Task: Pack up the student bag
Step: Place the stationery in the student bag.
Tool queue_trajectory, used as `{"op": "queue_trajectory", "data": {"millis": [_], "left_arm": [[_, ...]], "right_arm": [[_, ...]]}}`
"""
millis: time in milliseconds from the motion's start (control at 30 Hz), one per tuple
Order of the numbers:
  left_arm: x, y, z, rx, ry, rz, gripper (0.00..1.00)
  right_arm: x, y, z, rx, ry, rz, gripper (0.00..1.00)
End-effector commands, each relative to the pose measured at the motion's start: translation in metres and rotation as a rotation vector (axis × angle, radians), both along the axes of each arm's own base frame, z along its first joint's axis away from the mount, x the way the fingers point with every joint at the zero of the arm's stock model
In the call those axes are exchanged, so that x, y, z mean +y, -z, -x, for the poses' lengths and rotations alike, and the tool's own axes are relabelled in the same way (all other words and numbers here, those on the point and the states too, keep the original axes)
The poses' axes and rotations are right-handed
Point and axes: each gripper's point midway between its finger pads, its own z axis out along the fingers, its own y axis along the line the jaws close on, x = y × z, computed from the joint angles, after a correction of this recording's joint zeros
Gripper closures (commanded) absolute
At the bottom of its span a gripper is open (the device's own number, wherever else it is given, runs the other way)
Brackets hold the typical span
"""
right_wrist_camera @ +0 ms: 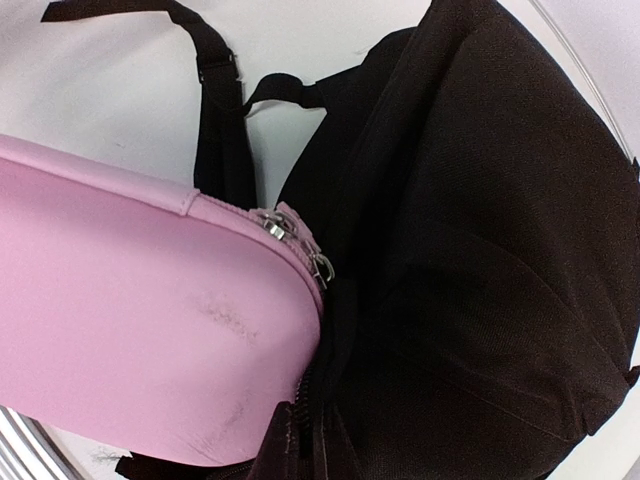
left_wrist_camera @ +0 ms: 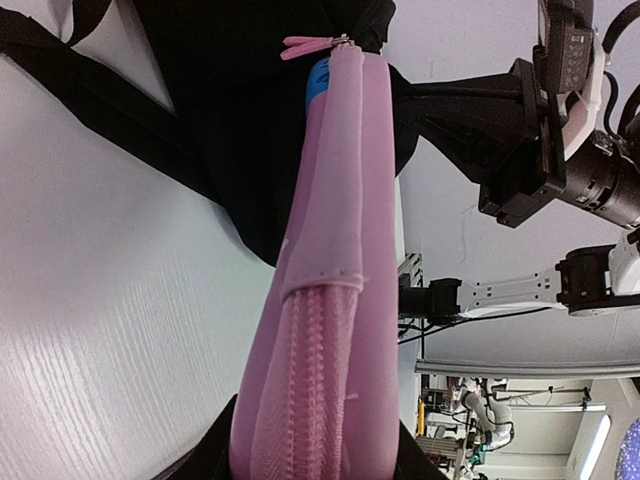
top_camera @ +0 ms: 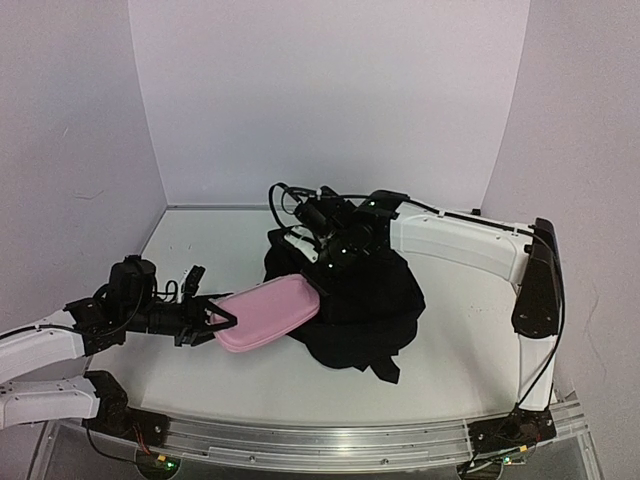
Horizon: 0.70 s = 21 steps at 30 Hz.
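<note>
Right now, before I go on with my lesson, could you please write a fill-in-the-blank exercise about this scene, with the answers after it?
1. The left tool holds the ____ pencil case.
2. The student bag is ____ in colour.
3. In the top view, the pencil case lies to the ____ of the student bag.
4. The right tool is at the student ____, not at the pencil case.
Missing words: pink; black; left; bag.
</note>
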Motion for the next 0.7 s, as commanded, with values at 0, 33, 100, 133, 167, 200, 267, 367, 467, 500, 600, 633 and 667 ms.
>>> {"op": "queue_trajectory", "data": {"millis": [0,33,100,133,167,200,267,367,467,500,600,633,667], "left_arm": [[-0.017,-0.036,-0.007,-0.112,0.054,0.135,1.0],[-0.017,-0.036,-0.007,-0.113,0.056,0.137,1.0],[-0.018,-0.036,-0.007,-0.114,0.058,0.144,1.0],[-0.019,-0.034,-0.007,-0.111,0.062,0.145,1.0],[-0.02,-0.033,-0.007,-0.104,0.069,0.146,1.0],[-0.022,-0.032,-0.007,-0.099,0.074,0.15,1.0],[-0.023,-0.028,-0.008,-0.088,0.076,0.15,1.0],[-0.02,-0.021,-0.008,-0.077,0.062,0.118,1.0],[-0.009,-0.006,-0.007,-0.05,0.023,0.028,1.0],[-0.006,-0.004,-0.007,-0.047,0.012,0.008,1.0],[-0.003,0.001,-0.006,-0.038,0.016,-0.028,1.0],[-0.005,0.003,-0.006,-0.027,0.025,-0.035,1.0],[-0.006,0.005,-0.006,-0.022,0.034,-0.036,1.0]], "right_arm": [[0.014,-0.068,-0.001,-0.077,-0.037,-0.147,1.0],[0.015,-0.073,-0.001,-0.084,-0.043,-0.157,1.0],[0.018,-0.082,0.003,-0.074,-0.067,-0.186,1.0],[0.02,-0.087,0.005,-0.073,-0.076,-0.198,1.0],[0.021,-0.09,0.006,-0.071,-0.086,-0.208,1.0],[0.022,-0.092,0.006,-0.074,-0.088,-0.214,1.0],[0.023,-0.097,0.005,-0.084,-0.095,-0.219,1.0],[0.023,-0.106,0.004,-0.112,-0.106,-0.224,1.0],[0.02,-0.111,0.006,-0.118,-0.123,-0.224,1.0],[0.019,-0.112,0.007,-0.119,-0.129,-0.224,1.0],[0.017,-0.114,0.008,-0.125,-0.134,-0.222,1.0],[0.017,-0.115,0.009,-0.125,-0.137,-0.225,1.0],[0.018,-0.116,0.01,-0.122,-0.14,-0.229,1.0]]}}
